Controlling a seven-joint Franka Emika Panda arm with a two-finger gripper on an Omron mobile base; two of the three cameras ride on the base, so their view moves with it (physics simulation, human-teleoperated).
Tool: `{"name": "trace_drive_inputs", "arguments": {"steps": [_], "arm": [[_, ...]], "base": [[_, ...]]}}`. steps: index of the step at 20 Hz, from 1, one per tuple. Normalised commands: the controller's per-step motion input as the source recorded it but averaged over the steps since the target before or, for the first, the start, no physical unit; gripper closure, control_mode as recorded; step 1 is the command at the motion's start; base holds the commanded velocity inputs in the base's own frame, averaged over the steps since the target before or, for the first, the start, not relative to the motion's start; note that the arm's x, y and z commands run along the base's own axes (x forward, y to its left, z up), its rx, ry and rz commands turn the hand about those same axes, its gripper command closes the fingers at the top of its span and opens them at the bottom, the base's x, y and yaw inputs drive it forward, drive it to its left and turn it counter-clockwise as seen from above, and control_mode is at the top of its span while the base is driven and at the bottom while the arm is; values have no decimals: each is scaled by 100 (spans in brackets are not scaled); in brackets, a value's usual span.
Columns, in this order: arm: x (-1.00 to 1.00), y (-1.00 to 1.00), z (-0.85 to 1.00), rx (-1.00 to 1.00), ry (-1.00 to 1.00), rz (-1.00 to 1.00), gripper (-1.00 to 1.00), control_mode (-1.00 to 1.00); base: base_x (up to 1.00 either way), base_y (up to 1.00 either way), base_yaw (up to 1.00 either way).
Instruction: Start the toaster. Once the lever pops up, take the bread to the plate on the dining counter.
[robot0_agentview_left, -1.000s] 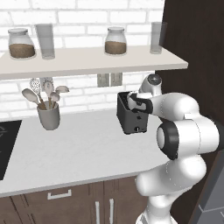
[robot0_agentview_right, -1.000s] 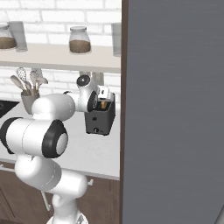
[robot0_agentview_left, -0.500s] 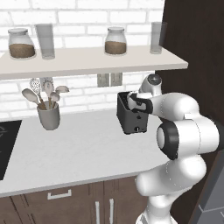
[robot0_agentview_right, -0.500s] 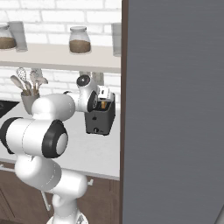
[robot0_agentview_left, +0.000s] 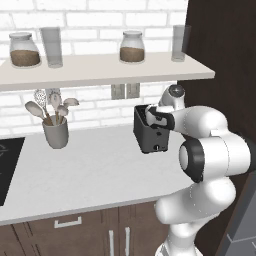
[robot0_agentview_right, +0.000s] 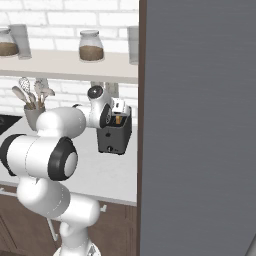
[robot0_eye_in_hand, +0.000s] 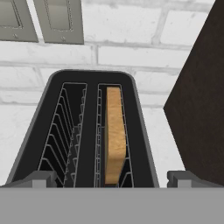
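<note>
The dark toaster (robot0_agentview_left: 150, 139) stands on the white worktop against the brick wall, beside a dark tall cabinet. In the right base view the toaster (robot0_agentview_right: 114, 140) sits just past my arm. My gripper (robot0_agentview_left: 153, 118) hovers right above its slotted top, and the gripper (robot0_agentview_right: 119, 107) points down at it. From the hand view, the toaster (robot0_eye_in_hand: 89, 78) has two slots, and the tan bread (robot0_eye_in_hand: 115, 131) stands on edge in the right one. The gripper (robot0_eye_in_hand: 113, 180) is open, with its fingertips (robot0_eye_in_hand: 43, 178) spread apart. The plate and the dining counter are out of view.
A grey utensil cup (robot0_agentview_left: 56, 134) stands to the left on the worktop (robot0_agentview_left: 90, 170). A shelf (robot0_agentview_left: 100, 70) with jars and glasses hangs above the toaster. The dark cabinet side (robot0_agentview_left: 220, 55) is close on the right. A cooktop (robot0_agentview_left: 6, 165) lies at the far left.
</note>
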Motion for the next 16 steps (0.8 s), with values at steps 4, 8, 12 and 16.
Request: {"name": "trace_drive_inputs", "arguments": {"steps": [4,8,12,16], "arm": [[0,0,0,0,0,0,-100,-100],[0,0,0,0,0,0,-100,-100],[0,0,0,0,0,0,-100,-100],[0,0,0,0,0,0,-100,-100]], "base": [[0,0,0],[0,0,0],[0,0,0],[0,0,0]]}}
